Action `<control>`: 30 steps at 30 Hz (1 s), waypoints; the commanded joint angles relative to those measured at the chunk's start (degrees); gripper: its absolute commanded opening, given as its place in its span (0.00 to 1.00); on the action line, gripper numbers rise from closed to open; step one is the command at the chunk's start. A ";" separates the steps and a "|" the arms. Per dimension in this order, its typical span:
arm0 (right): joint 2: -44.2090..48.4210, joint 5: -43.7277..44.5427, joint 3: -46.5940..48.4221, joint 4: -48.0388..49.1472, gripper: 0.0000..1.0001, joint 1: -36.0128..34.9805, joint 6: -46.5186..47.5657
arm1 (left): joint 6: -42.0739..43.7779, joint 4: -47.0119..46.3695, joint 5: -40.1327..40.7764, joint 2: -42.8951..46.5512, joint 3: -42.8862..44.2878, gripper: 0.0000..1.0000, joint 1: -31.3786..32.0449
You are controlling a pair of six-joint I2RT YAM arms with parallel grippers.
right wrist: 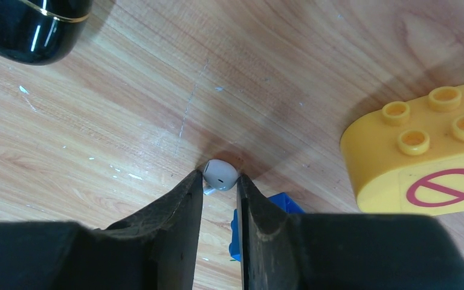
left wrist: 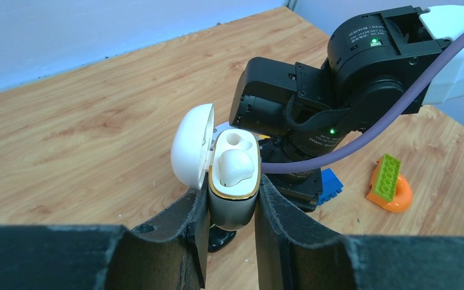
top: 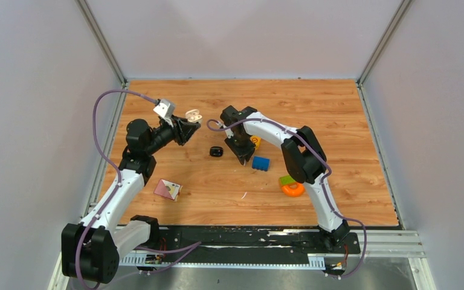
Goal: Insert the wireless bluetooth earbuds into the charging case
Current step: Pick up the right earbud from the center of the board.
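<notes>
Blue brick (right wrist: 281, 204), yellow block (right wrist: 417, 151) crowd right claw (right wrist: 219, 179).

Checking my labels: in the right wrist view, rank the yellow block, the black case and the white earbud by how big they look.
1. yellow block: largest.
2. black case: cropped by the frame, so its rank is unsure.
3. white earbud: clearly smallest.

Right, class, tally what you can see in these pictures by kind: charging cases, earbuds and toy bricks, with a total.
Charging cases: 2, a white case and a black case
Earbuds: 2, both white, seated earbud in the white case, second earbud outside it
Toy bricks: 4, yellow brick, blue brick, green brick, orange curved brick
Total: 8
</notes>
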State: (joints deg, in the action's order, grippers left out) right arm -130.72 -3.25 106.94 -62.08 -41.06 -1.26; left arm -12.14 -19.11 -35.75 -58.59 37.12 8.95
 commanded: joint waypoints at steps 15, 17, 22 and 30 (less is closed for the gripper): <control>-4.42 3.24 1.35 7.04 0.29 0.67 -1.33 | -1.39 -3.23 -0.90 -0.62 0.26 0.01 -0.21; -4.54 3.17 1.26 7.21 0.28 0.66 -1.33 | -1.55 -3.44 -0.90 -0.78 0.23 0.01 -0.25; -5.06 2.91 1.77 7.22 0.24 0.58 -1.24 | -1.96 -3.83 -0.99 -1.32 0.32 0.01 -0.22; -1.61 1.71 1.60 7.53 0.06 0.72 -0.01 | -1.83 -3.12 -1.89 -2.10 0.58 0.01 -0.23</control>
State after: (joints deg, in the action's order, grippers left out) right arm -131.61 -2.48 108.62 -62.04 -40.69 -1.56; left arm -13.45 -19.59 -36.23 -60.25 37.12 8.95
